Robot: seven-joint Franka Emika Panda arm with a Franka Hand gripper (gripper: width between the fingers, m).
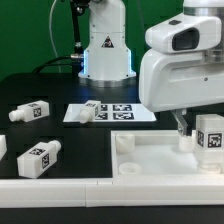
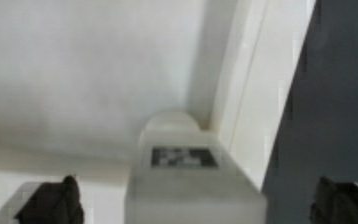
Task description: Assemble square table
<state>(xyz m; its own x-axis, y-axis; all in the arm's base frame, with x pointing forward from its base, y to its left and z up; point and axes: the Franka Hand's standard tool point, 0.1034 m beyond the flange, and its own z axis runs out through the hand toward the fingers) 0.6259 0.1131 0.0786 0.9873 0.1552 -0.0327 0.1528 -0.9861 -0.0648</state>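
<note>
Step looks like leg mounting: one tagged leg (image 1: 210,138) stands upright at the far right of the exterior view, on the square table slab (image 1: 150,162), which fills the lower right of that frame. Whether the leg is seated in a corner socket, can't tell. Gripper (image 2: 197,203) is released. In the wrist view both dark fingertips (image 2: 51,200) stand wide apart with the leg between them and clear gaps on either side, so nothing is grasped. The leg is straddled, not touched. In the exterior view the wrist housing hangs just above and beside it. Two more loose legs lie on the dark table, one at mid left (image 1: 30,112) and one at lower left (image 1: 37,157), well apart from the slab. The marker board (image 1: 110,112) sits at centre. Next move, my guess: either close on this leg to twist it home, keeping it vertical, or lift straight up without knocking it and go for a loose leg at the left.
</note>
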